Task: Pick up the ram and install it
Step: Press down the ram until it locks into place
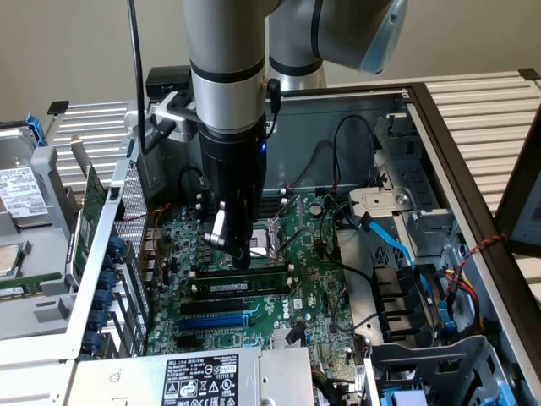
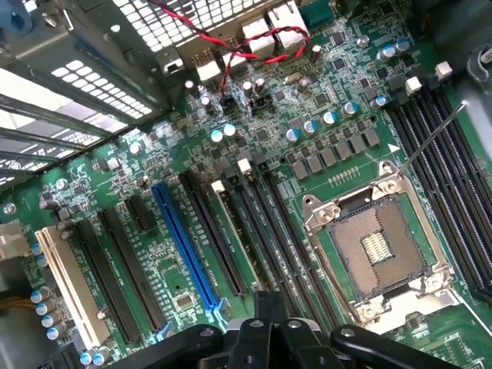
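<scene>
The ram (image 1: pixel 241 288) is a green stick with a white label, standing on edge in a black slot of the motherboard (image 1: pixel 308 292), just in front of the CPU socket (image 1: pixel 272 235). My gripper (image 1: pixel 240 258) hangs straight down over it. Its fingers are shut together, with their tips at or just above the stick's top edge near the middle of its length. Nothing is held between them. In the wrist view the ram (image 2: pixel 234 234) shows edge-on as a thin strip between black slots, and my gripper (image 2: pixel 265 301) is close above it.
A blue slot (image 1: pixel 211 321) and more black slots lie in front of the ram. Black and blue cables (image 1: pixel 385 241) and a drive cage (image 1: pixel 406 194) crowd the exterior view's right. A perforated metal wall (image 1: pixel 127 211) and card brackets stand at its left. A power supply (image 1: pixel 203 376) sits in front.
</scene>
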You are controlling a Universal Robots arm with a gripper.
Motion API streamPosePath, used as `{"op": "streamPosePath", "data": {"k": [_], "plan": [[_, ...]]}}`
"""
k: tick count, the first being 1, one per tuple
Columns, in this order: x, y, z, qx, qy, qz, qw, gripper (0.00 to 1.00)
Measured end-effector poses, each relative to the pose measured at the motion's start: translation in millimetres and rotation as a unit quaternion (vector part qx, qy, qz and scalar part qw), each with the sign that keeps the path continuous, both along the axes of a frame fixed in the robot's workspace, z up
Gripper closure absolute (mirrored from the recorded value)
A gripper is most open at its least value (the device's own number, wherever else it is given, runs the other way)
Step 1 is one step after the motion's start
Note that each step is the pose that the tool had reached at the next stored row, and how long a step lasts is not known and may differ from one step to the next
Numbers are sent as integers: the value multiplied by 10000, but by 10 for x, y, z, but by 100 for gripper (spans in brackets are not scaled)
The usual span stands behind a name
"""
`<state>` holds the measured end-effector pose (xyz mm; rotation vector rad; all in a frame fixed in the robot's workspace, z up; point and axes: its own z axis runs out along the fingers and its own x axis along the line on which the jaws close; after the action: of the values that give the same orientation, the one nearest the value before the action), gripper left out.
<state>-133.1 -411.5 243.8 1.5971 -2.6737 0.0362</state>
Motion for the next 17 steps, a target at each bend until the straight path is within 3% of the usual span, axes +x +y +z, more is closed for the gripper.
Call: {"op": "streamPosePath", "data": {"k": [4,9,13,17], "plan": [[0,0,0,0,-1,-243,9997,89],[0,0,0,-1,0,-617,9981,89],[0,0,0,0,-1,-926,9957,89],[0,0,-1,0,-1,-1235,9923,89]]}}
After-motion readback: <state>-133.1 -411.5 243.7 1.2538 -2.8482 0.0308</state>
